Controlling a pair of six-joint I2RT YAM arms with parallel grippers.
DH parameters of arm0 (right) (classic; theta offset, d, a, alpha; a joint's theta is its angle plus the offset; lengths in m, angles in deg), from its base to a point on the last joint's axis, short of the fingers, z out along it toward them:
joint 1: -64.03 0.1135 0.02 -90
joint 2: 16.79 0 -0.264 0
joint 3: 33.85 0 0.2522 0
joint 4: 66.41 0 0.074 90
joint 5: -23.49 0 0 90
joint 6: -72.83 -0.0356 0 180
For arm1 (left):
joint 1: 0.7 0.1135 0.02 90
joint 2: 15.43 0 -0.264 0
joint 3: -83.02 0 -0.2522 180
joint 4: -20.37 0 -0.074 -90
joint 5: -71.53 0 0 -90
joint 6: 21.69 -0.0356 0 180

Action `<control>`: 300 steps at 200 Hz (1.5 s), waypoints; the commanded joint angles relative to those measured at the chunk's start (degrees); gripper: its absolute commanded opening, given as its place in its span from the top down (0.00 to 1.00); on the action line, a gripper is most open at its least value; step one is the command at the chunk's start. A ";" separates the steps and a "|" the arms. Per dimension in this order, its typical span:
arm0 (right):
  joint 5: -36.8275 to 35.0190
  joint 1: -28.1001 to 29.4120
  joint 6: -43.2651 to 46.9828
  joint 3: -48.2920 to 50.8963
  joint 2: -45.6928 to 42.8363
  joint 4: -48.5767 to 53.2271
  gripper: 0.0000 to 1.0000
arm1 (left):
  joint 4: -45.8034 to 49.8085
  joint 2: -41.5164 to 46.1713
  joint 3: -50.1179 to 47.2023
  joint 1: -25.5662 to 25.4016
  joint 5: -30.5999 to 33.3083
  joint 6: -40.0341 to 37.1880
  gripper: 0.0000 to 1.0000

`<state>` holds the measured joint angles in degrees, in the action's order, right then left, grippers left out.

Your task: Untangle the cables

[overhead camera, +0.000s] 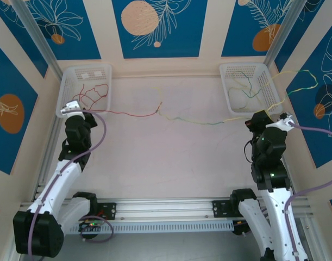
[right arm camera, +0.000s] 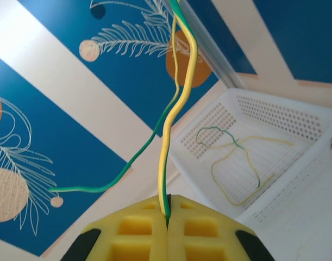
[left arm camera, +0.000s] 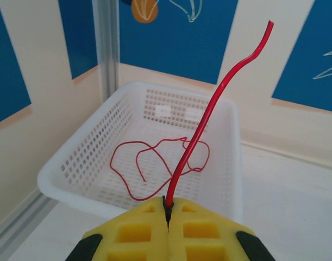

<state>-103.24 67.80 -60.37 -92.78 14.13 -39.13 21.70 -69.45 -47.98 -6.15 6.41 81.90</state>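
Over on the left: pinches a red wire [left arm camera: 209, 111] tight in the left gripper [left arm camera: 167, 211], with the yellow pads [left arm camera: 133, 234] pressed together on it. Sends that wire up and away from the pads, with a bend near its tip. Sits just in front of the left basket [left arm camera: 62, 185], a white one full of little holes, in the back left corner of the table [overhead camera: 155, 163]. Has a loopy bit of red wire [left arm camera: 155, 157] lying flat on the basket floor. From above, shows red wire running out of that basket and low across the table to a spot near the middle. Meets a yellow and green wire [overhead camera: 198, 120] there; cannot tell if knotted or just touching.

Over on the right: pinches the yellow and green wire tight in the right gripper [right arm camera: 167, 212], pads shut on it too. Goes straight up from the pads, with a thin green strand [right arm camera: 127, 163] bending off to one side. Sits beside the right basket [right arm camera: 318, 114], also white, in the back right corner. Has a loose yellow and green loop [right arm camera: 247, 163] lying inside that basket. From above, shows the wire crossing from the middle of the table to the right gripper [overhead camera: 285, 120], then curling up in front of the blue wall [overhead camera: 326, 51].
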 commanded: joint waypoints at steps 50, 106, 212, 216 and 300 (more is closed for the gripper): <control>-0.91 -2.57 8.96 -8.76 -1.80 6.19 1.00 | 8.95 -1.84 9.00 6.06 0.08 1.56 1.00; -13.72 -4.89 13.66 -15.00 -1.79 15.73 1.00 | 9.76 -5.07 10.92 12.81 -1.61 4.45 1.00; 14.16 -5.97 12.72 -11.79 0.31 6.91 1.00 | 13.51 -3.87 18.70 14.49 -24.97 4.08 1.00; 14.97 -5.95 12.64 -11.43 0.36 6.44 1.00 | 14.25 -3.79 19.52 14.48 -25.09 4.15 1.00; 19.12 -5.97 11.14 -7.48 -1.43 5.38 1.00 | 11.19 -11.52 33.80 14.07 -18.95 -0.97 1.00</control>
<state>-86.89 61.88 -48.23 -100.75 14.08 -30.87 35.63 -77.47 -17.53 7.90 -17.61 84.48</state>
